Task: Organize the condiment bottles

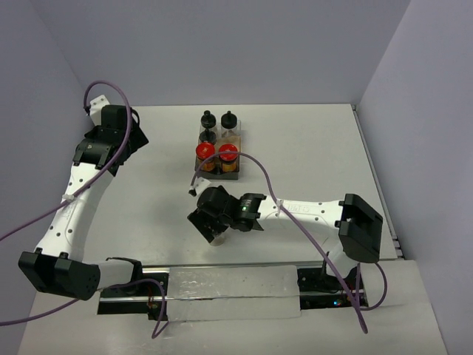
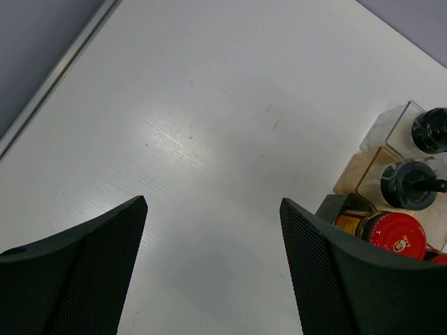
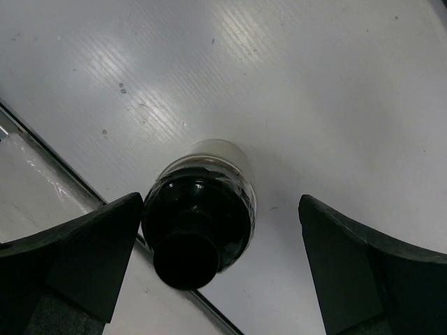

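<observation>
**Q:** What was the right hand doing?

**A:** The right hand (image 3: 222, 209) was spread wide and gripped nothing. Its fingers (image 3: 77, 258) pointed down at the worktop (image 3: 314, 84). A lone black-capped bottle (image 3: 199, 223) stood between them, close against one finger and well apart from the other. Whether it touched that finger, I could not tell.

**Q:** How did that bottle lie?

**A:** It stood upright, its long axis vertical and its cap facing the wrist camera. It sat directly beneath the hand, so I judged the next step to be closing around it. As it was off-centre, one finger might nudge it first.

**Q:** Which arm was nearer?

**A:** The right, by far. The left hand (image 2: 213, 204), also open and holding nothing, hovered over the worktop well away on the left side.

**Q:** What else was around?

**A:** Just beside the bottle, toward the arm bases, ran a dark rail (image 1: 314, 277), with a clear plastic tray (image 1: 236, 292) on it. Farther out, five bottles stood in a tight two-by-three block with one slot empty. The red-capped pair (image 1: 205, 151) was nearer and three black-capped ones (image 1: 209, 118) stood behind. Open worktop lay between the hand and that block. The right arm's purple cable (image 1: 251, 159) arched close by the red caps and could snag.
</observation>
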`<control>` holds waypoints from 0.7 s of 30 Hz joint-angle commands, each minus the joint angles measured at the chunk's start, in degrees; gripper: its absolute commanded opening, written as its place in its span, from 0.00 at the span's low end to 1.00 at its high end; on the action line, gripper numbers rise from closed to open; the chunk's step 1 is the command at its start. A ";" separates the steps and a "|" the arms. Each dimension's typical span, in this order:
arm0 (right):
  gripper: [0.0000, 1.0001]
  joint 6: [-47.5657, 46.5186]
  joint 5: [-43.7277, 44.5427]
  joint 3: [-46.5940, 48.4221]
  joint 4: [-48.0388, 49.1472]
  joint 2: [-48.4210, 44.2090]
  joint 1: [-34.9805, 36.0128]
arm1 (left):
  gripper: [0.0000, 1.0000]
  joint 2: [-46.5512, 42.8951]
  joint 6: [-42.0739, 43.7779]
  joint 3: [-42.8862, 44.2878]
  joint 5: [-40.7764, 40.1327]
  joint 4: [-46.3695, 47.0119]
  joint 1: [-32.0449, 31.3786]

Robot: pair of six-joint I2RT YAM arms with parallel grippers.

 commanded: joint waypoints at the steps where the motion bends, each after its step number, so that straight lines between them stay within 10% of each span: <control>1: 0.96 -0.06 -0.28 2.72 2.23 2.25 0.35 | 0.85 0.15 -0.16 -0.46 0.55 2.67 0.73; 12: 0.31 -0.06 2.85 3.70 0.14 0.26 0.79 | 0.85 0.18 1.17 -1.68 0.79 3.09 1.80; 21: 0.28 -0.06 9.32 13.51 -9.95 -2.29 -0.13 | 0.84 0.47 0.74 -4.70 4.31 3.98 4.76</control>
